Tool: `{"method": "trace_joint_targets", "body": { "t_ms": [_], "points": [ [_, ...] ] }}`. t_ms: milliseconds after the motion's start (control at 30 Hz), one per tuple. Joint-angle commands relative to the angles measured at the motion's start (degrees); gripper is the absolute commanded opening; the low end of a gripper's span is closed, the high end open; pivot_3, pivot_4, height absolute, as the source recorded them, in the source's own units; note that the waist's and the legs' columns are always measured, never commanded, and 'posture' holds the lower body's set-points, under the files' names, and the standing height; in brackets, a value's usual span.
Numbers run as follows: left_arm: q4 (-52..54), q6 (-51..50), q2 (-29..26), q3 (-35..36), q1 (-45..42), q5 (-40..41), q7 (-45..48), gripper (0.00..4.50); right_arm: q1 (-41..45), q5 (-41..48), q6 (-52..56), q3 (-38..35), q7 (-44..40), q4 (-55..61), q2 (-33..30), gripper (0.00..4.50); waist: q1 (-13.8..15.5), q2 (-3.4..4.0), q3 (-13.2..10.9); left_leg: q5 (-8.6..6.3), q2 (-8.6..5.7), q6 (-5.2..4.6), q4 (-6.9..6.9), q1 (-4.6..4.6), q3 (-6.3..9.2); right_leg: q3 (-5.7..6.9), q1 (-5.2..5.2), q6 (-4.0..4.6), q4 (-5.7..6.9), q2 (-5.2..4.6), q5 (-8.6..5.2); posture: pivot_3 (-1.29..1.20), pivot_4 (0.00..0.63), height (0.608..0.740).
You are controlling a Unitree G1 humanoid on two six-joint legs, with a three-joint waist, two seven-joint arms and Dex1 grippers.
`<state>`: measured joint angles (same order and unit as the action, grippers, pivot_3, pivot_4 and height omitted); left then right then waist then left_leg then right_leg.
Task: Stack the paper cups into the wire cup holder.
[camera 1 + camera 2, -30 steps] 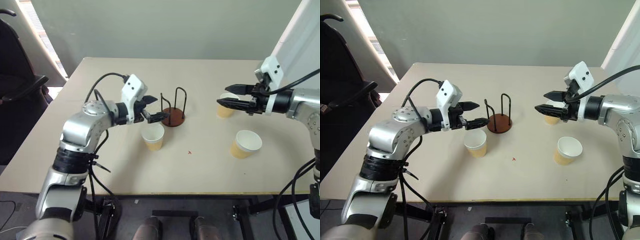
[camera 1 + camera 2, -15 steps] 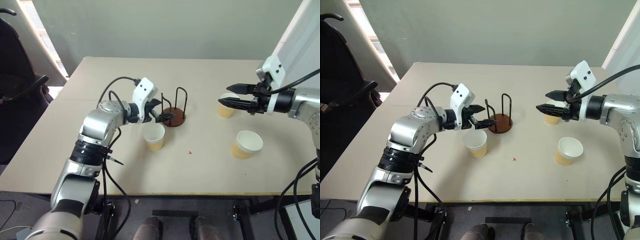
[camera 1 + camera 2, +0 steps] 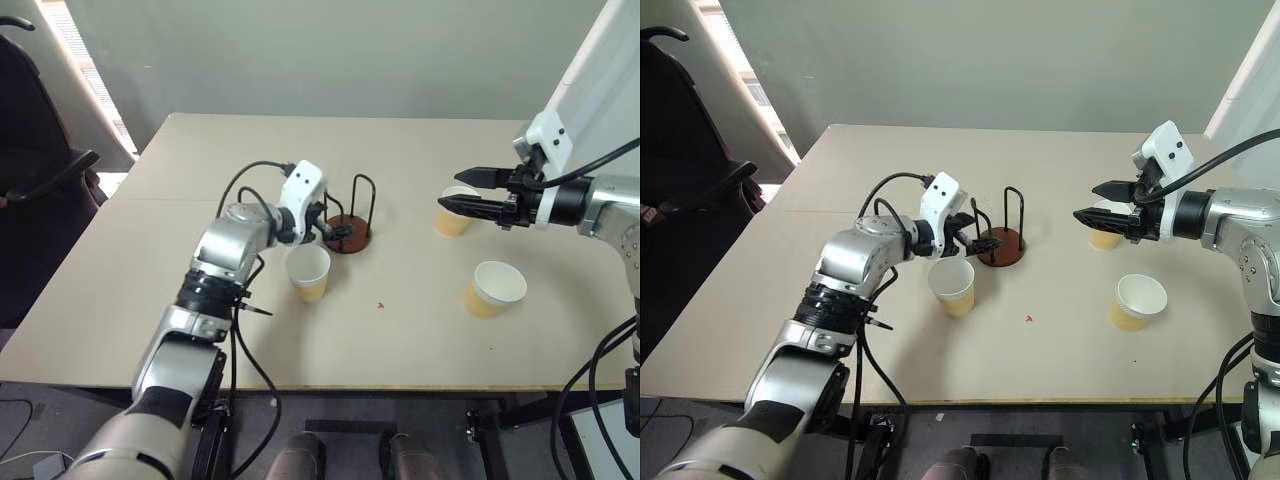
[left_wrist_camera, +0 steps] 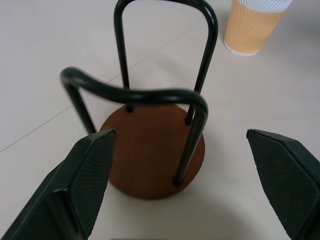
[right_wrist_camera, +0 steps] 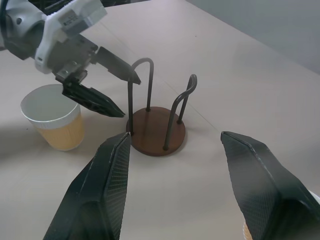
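On the counter (image 3: 200,290), your left hand (image 3: 333,231) hangs spread and empty at the wire cup holder (image 3: 347,233); your right hand (image 3: 452,193) hangs spread too — three paper cups (image 3: 308,272) (image 3: 454,211) (image 3: 492,288) stand loose around them.

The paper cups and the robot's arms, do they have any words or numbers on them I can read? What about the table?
No words or numbers can be read anywhere.
Paper cups: only a wavy pattern on the side, no text.
Wire cup holder: plain, no label.
Left gripper and right gripper: no readable markings.
Table: only a tiny red mark, not a letter.
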<state>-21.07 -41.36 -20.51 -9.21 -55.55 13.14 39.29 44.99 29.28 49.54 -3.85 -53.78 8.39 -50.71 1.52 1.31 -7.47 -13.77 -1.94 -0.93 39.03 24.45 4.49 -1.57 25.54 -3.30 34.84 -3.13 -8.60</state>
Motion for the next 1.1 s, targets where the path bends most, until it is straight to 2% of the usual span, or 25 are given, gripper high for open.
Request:
{"method": "trace_joint_targets", "body": {
  "t_ms": [33, 233, 300, 400, 667, 700, 1100],
  "points": [
    [-1.9, 2.8, 1.7, 0.7, -2.6, -0.9, -0.1, 4.50, 0.3, 0.7, -0.7, -2.1, 0.2, 1.7, -0.8, 2.95, 0.1, 0.00, 0.0, 0.01, 0.00, -0.01, 0.00, 0.01, 0.00, 0.00, 0.00, -0.01, -0.01, 0.00, 0.00, 0.00, 0.150, 0.740],
    [-5.2, 5.5, 4.2, 0.5, -4.2, -2.1, 0.5, 4.50, -1.8, 0.5, -1.5, -2.1, -0.5, 2.9, -1.8, 2.95, 0.2, -0.02, 0.0, 0.02, 0.00, -0.03, 0.01, 0.03, -0.02, 0.00, 0.01, -0.03, -0.01, 0.00, 0.01, 0.00, 0.150, 0.740],
    [-5.7, 6.5, 4.7, 0.8, -4.6, -2.3, 0.6, 4.13, -2.6, 0.8, -1.4, -2.5, -0.7, 3.5, -2.1, 2.99, 0.2, -0.02, 0.0, 0.03, 0.00, -0.05, 0.02, 0.04, -0.05, -0.01, 0.01, -0.06, -0.03, 0.00, 0.03, 0.00, 0.150, 0.740],
    [-5.2, 7.3, 4.9, 1.2, -4.7, -2.1, 1.3, 3.28, -3.5, 1.3, -1.0, -3.1, -1.0, 4.0, -2.9, 2.99, 0.2, -0.03, 0.0, 0.04, 0.00, -0.06, 0.03, 0.05, -0.06, -0.02, 0.01, -0.07, -0.03, 0.00, 0.03, 0.00, 0.150, 0.740],
    [-1.0, 8.7, 3.0, 0.9, -4.2, -1.5, 6.1, 0.29, -4.8, 2.9, -1.1, -5.0, -3.0, 2.8, -6.2, 2.99, 0.2, -0.03, 0.0, 0.06, 0.00, -0.09, 0.03, 0.06, -0.09, -0.03, 0.01, -0.09, -0.03, 0.00, 0.04, 0.00, 0.150, 0.740],
    [0.0, 8.3, 2.8, 1.0, -4.0, -0.8, 7.4, 0.03, -5.2, 2.7, -1.5, -5.2, -3.3, 2.5, -6.7, 2.99, 0.2, -0.04, 0.0, 0.06, 0.00, -0.09, 0.03, 0.07, -0.09, -0.03, 0.01, -0.09, -0.04, 0.00, 0.04, 0.00, 0.150, 0.740],
    [15.0, 2.9, 0.2, -2.4, -0.6, 6.7, 22.9, 0.03, -12.1, 3.7, -0.8, -10.4, -5.3, 4.7, -13.5, 2.99, 0.4, -0.04, 0.0, 0.07, 0.00, -0.15, 0.04, 0.15, -0.12, -0.03, 0.02, -0.19, -0.04, -0.02, -0.02, 0.00, 0.150, 0.740]
  ]
}}
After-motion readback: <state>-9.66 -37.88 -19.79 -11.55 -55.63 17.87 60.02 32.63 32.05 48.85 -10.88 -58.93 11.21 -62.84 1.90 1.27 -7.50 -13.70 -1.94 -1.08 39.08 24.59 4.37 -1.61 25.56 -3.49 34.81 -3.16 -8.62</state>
